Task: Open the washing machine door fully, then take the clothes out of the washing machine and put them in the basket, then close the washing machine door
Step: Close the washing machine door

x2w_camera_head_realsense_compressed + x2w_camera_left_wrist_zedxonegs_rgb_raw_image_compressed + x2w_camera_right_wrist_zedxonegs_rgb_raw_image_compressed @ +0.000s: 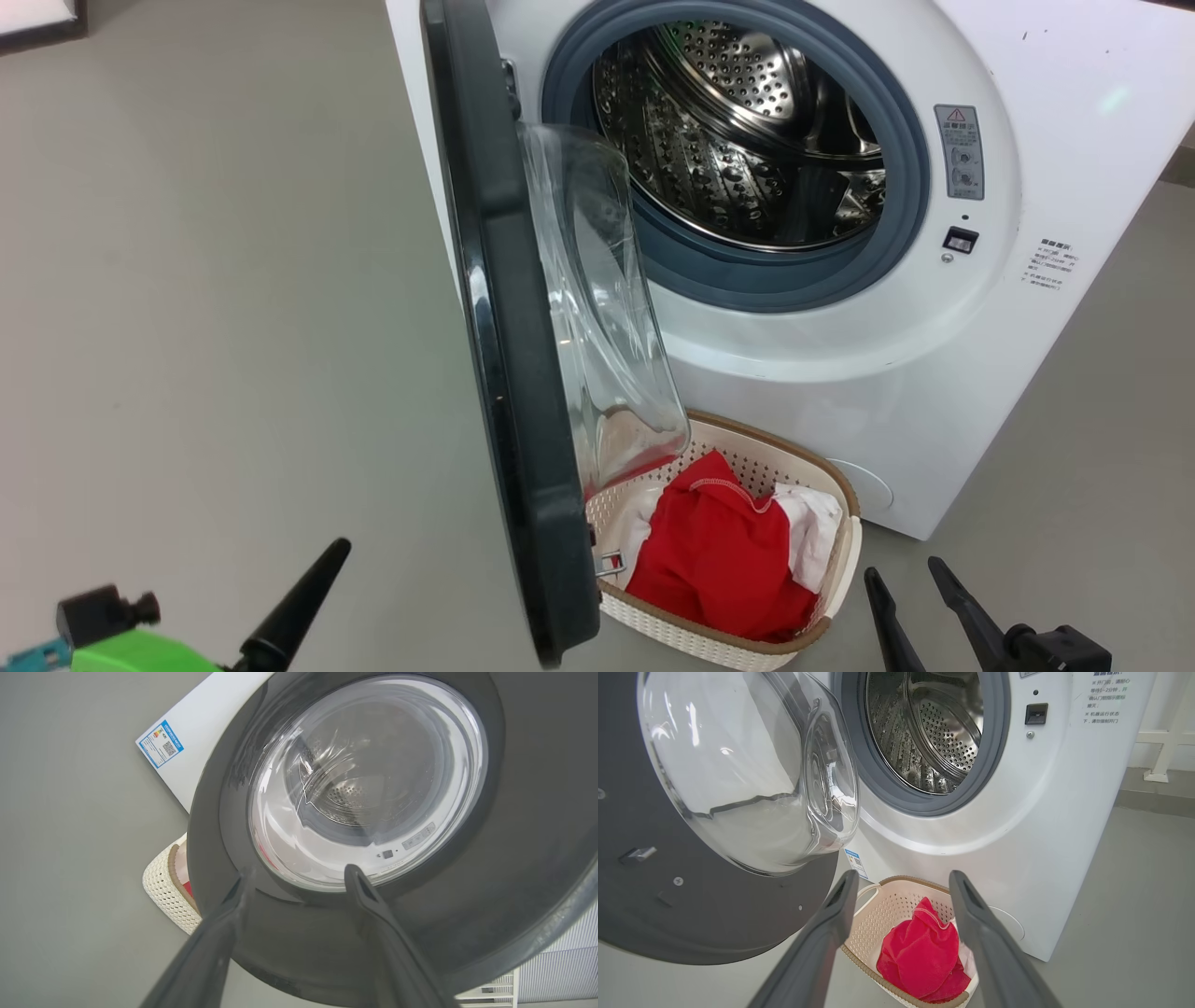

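Floor: a plain grey floor (187, 280) runs all round, and a white railing (1164, 742) stands by the wall beyond the machine.
Machine: the white washing machine (1027, 140) sits on that floor with its mouth uncovered. A grey-blue gasket (901, 140) rings the perforated steel drum (738, 121).
Door: the washing machine door (523, 420) is swung out on its left-hand hinge, nearly edge-on from the head. Its glass bowl (607, 308) bulges toward the machine and its lower edge hangs over the basket's left end.
Basket: the basket (845, 551) stands on the floor just in front of the machine, below the mouth.
Clothes: the clothes (719, 551) lie in the basket as a red heap, with white fabric (812, 532) at its right.
Head view gives: a warning label (959, 149) and a black latch socket (960, 240) right of the mouth.
Left wrist view gives: the door's glossy outer face, the drum seen through the glass, a blue-edged sticker (160, 743) on the machine's white panel, and a corner of the basket peeping past the door rim.
Right wrist view gives: the door's dark grey inner frame with its metal latch hook (637, 854).
Left gripper: the left gripper (299, 877) has its fingers spread wide with nothing between them, pointing at the door's outer face by the window's lower rim. I cannot tell whether the tips touch.
Right gripper: the right gripper (904, 571) has its fingers apart and empty, low beside the basket's right end and aimed over the red heap.
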Available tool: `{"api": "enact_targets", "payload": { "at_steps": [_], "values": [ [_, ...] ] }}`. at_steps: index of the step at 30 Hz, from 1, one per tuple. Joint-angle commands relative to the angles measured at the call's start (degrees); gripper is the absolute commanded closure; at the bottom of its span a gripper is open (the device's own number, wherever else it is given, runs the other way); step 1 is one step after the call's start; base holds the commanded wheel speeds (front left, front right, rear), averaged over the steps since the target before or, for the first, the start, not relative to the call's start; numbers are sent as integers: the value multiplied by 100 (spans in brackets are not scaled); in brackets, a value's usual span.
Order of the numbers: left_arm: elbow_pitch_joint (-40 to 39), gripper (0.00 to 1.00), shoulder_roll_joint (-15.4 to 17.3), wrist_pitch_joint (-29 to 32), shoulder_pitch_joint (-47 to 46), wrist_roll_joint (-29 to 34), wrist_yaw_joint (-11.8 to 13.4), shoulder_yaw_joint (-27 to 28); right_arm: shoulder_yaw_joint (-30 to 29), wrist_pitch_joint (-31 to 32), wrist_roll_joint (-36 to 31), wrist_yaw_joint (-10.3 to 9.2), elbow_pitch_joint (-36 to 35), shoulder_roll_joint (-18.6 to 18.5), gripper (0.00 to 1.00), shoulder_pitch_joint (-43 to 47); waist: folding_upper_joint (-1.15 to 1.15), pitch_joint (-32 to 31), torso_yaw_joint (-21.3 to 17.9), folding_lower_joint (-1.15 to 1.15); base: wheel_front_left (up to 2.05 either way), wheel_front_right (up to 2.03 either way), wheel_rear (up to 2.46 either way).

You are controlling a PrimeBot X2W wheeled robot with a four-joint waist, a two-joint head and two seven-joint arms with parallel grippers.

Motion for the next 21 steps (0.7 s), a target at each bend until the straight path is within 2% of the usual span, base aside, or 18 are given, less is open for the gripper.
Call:
{"api": "enact_targets", "payload": {
  "at_steps": [1, 10, 16, 21],
  "values": [
    [-82, 0, 146, -75, -124, 36, -37, 246, 146, -37, 24, 42, -124, -58, 0, -96, 0, 5, 2, 0, 0, 0, 0],
    [238, 0, 8, -855, 167, 237, -37, 93, 148, -37, 9, 42, -121, -57, 0, -112, 0, 40, -8, 0, 0, 0, 0],
    [475, 0, 138, -1752, 239, 859, -37, -363, 151, -37, 13, 42, -106, -55, 0, -135, 0, 59, -9, 0, 0, 0, 0],
    [702, 0, 199, -2404, 211, 1119, -37, -786, 152, -37, 16, 42, -93, -54, 0, -164, 0, 77, -3, 0, 0, 0, 0]
  ]
}}
